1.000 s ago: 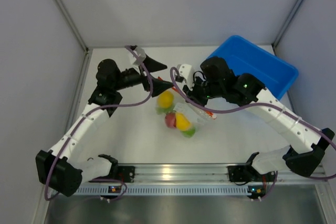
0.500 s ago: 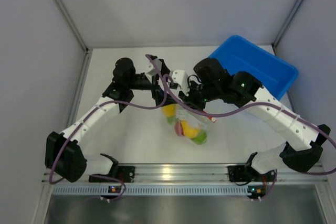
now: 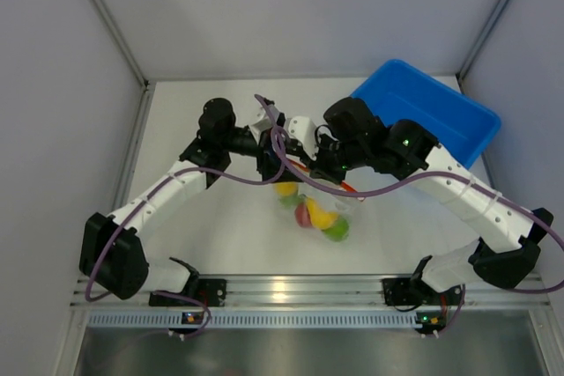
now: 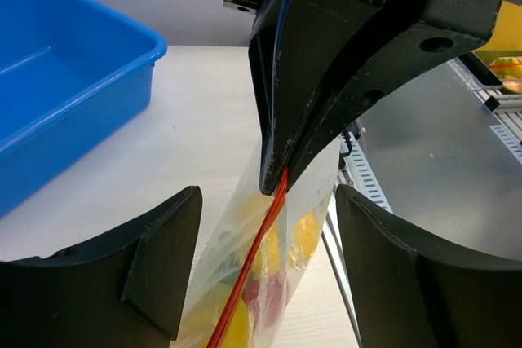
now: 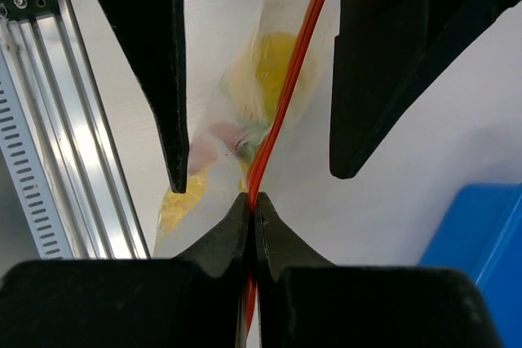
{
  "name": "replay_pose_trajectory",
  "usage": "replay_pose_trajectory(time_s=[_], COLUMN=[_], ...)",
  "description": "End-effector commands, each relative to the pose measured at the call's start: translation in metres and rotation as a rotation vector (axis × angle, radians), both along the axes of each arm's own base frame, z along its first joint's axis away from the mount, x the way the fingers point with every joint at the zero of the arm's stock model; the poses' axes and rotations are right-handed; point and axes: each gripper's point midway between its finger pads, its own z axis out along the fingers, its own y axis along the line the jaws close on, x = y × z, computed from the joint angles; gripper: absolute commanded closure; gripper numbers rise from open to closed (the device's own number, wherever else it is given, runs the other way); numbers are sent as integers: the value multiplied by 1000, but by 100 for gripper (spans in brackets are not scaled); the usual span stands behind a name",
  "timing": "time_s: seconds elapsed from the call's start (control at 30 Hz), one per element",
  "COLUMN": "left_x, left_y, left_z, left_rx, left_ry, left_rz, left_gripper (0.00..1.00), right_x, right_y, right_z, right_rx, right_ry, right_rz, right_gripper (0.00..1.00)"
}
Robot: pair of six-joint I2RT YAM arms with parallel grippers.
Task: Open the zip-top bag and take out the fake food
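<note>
Right gripper (image 5: 251, 201) clenched on orange zip strip (image 5: 281, 95) of zip-top bag (image 3: 322, 204). Bag held up over bench (image 3: 220, 226), left of blue bin (image 3: 423, 112), toward arm bases. Cannot tell whether low end touches bench. Fake food (image 3: 322, 215) inside, bunched low: yellow, red, green pieces. Left gripper (image 4: 267, 197) closing, fingers straddling strip, not closed on it. Strip's long axis runs from right gripper through left gap. Likely next: left pinches one lip, pulls apart. Seal looks unopened.
</note>
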Motion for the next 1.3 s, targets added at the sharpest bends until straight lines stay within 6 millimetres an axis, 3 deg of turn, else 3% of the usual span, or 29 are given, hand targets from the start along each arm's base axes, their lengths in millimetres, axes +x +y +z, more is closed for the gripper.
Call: replay_pose_trajectory(time_s=[0.0, 0.27, 0.37, 0.43, 0.47, 0.67, 0.7, 0.77, 0.87, 0.9, 0.93, 0.97, 1.0, 1.03, 1.07, 1.13, 1.17, 1.23, 1.27], left_x=[3, 20, 11, 13, 11, 6, 5, 1, -2, -1, -3, -3, -3, -3, -4, -2, -2, 1, 1], left_y=[-3, -9, -5, -4, -3, -1, 0, 3, 5, 6, 6, 6, 6, 6, 6, 6, 7, 7, 7], left_z=[8, 1, -3, -4, 0, 12, 12, 17, 23, 23, 26, 29, 31, 32, 34, 35, 39, 41, 43], left_rx=[-27, 2, 6, 3, -5, -23, -24, -36, -47, -48, -51, -54, -57, -57, -62, -64, -69, -71, -74], left_ry=[-46, -15, -8, -28, -46, -72, -75, -101, -124, -124, -125, -127, -129, -126, -134, -139, -147, -146, -146], left_rz=[-1, 48, 23, 58, 68, 93, 99, 111, 119, 122, 121, 121, 122, 125, 127, 139, 144, 161, 165], left_gripper=[28, 66, 67, 79, 100, 100, 100, 100, 100, 100, 100, 100, 100, 100, 100, 100, 100, 100, 100], right_x=[0, -1, 0, -2, -3, -3, -4, -2, -2, -1, 4, 1, 5, 11, 8, 11, 5, 7, -2], right_y=[5, 2, 3, 4, 3, 4, 0, -4, -12, -15, -19, -29, -35, -45, -58, -73, -84, -96, -105], right_z=[38, 39, 48, 47, 49, 48, 47, 59, 72, 67, 80, 92, 88, 93, 112, 110, 120, 112, 116], right_rx=[99, 117, 161, 175, 186, 240, 248, 303, 386, 393, 447, 498, 512, 548, 629, 676, 732, 759, 801], right_ry=[-100, -113, -140, -140, -147, -173, -179, -218, -263, -263, -292, -322, -330, -344, -379, -372, -386, -395, -409], right_rz=[15, 3, 3, 12, 11, -2, -9, -39, -91, -106, -156, -187, -231, -314, -354, -450, -466, -523, -511], right_gripper=[100, 100, 100, 100, 100, 100, 96, 95, 79, 64, 57, 50, 36, 29, 24, 18, 16, 13, 13])
